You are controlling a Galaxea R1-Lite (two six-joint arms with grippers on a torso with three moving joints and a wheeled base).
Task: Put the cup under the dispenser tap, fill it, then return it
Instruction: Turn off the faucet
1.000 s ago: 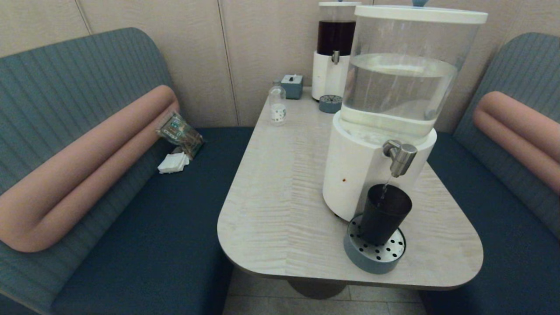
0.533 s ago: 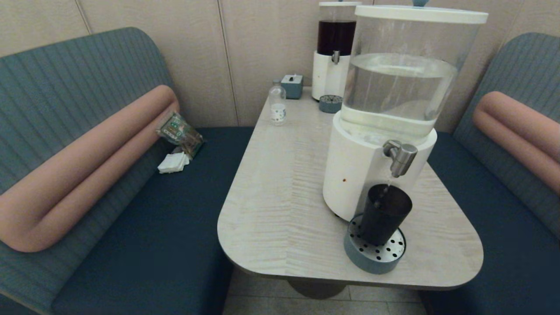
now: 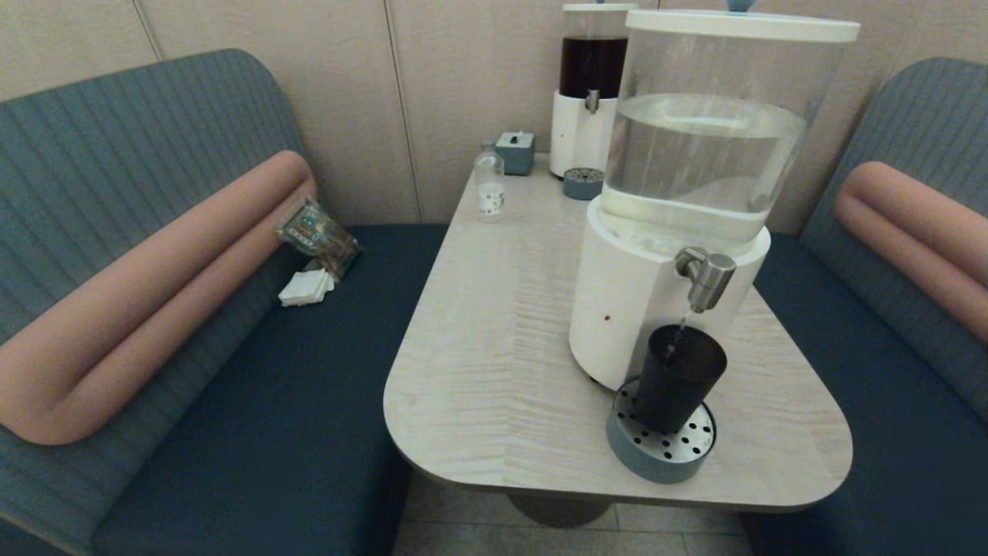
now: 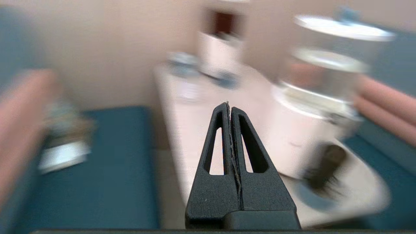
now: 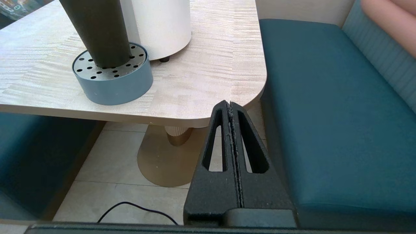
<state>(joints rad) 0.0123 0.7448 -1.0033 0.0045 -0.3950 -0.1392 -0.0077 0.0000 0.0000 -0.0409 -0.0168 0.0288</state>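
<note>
Cup [image 3: 679, 378] status: it stands upright on the round grey perforated drip tray [image 3: 661, 446], directly beneath the dispenser tap [image 3: 705, 276] of the large water dispenser [image 3: 679, 224] with the white base. A thin stream of water runs from the spout into the cup's mouth, so filling appears to be under way. The fill level cannot be read through the dark wall.

Left to right:

1. Left gripper [image 4: 228, 107]: held off the table's near left side, facing the dispensers, touching nothing. Fingers pressed together, nothing between them. Its wrist view is smeared, which suggests that arm is in motion.
2. Table [image 3: 494, 347]: the cup and tray sit at the near right, against the dispenser's base.
3. Right gripper [image 5: 230, 105]: low, off the table's near right corner, over the floor beside the blue bench [image 5: 325, 97]. Fingers pressed together, empty, well apart from the cup.

Judgement: placement is done; filling is in progress; stopping the flow and returning the cup are outstanding.
</note>
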